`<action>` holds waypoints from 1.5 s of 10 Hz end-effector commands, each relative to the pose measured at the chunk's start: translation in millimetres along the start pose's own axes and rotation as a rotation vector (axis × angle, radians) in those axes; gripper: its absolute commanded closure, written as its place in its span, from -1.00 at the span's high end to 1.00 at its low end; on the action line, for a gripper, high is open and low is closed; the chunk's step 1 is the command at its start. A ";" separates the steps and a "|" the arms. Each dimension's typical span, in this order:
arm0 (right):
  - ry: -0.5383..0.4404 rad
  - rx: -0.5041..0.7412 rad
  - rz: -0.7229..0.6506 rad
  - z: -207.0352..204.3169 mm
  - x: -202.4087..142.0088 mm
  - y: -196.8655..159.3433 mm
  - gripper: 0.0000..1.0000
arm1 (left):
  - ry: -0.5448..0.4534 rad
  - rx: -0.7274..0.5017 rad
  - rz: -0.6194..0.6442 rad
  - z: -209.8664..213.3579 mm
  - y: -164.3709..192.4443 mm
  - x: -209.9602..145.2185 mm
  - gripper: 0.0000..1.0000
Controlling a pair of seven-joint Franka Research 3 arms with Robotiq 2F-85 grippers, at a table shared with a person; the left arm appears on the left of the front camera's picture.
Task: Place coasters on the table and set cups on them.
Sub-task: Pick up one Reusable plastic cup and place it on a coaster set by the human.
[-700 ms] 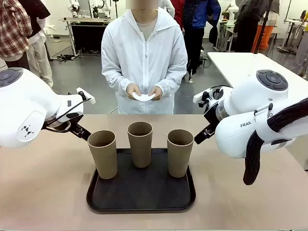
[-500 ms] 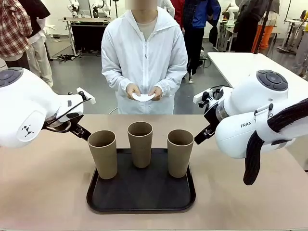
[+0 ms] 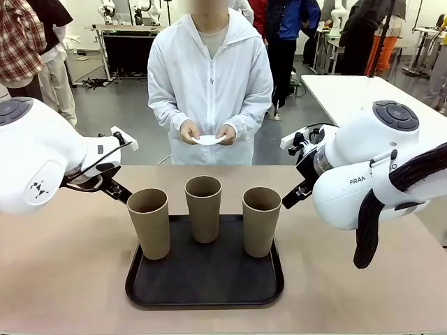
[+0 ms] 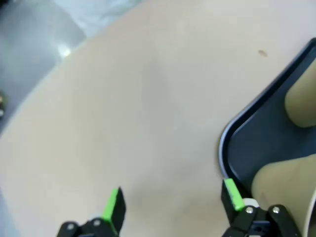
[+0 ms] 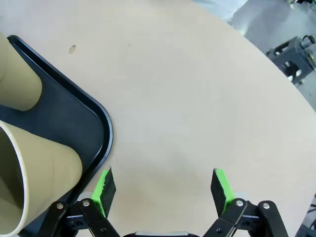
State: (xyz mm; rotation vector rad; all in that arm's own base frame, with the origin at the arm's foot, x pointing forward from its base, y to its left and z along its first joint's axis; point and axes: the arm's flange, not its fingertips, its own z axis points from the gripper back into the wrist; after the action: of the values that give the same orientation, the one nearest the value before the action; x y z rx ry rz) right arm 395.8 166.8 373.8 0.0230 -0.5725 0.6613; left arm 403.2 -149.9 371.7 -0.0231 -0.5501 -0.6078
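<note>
A tray (image 3: pixel 202 287) sits on the table (image 3: pixel 63 279), carrying the left cup (image 3: pixel 149 225) at 9 o'clock, the middle cup (image 3: pixel 203 211) at 12 and the right cup (image 3: pixel 260 223) at 3. Beyond the table at 12 o'clock, a person (image 3: pixel 209 77) holds coasters (image 3: pixel 207 140).

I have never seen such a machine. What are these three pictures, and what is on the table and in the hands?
Two white robot arms stand at a beige table, facing a person. The wide picture comes from a fixed camera between the arms. The other two come from cameras on the wrists, looking along each hand: the left hand and the right hand are both open and hold nothing. Three tan cups stand on a black tray. The person's hands hold a white paper coaster.
</note>
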 end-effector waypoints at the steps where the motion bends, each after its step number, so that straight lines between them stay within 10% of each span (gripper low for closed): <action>1: 0.000 0.000 0.000 0.0 0.0 0.0 1.00 | 0.000 0.000 0.000 0.0 0.0 0.0 1.00; 8: 0.024 -0.048 0.016 41.3 6.0 3.6 1.00 | -0.009 0.122 -0.021 58.4 9.1 4.7 1.00; 12: 0.255 0.008 0.040 128.3 -51.5 58.5 1.00 | 0.184 -0.111 0.006 130.1 -23.2 -37.3 1.00; 15: 0.264 -0.074 0.053 128.7 -102.9 72.0 1.00 | 0.239 -0.022 0.093 138.8 -44.5 -71.0 1.00</action>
State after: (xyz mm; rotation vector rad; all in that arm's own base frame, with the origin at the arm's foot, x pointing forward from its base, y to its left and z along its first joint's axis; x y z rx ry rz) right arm 270.3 177.7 483.8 -0.0949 -0.2925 0.7055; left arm 301.1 -140.2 485.2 -0.0537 -0.2864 -0.6007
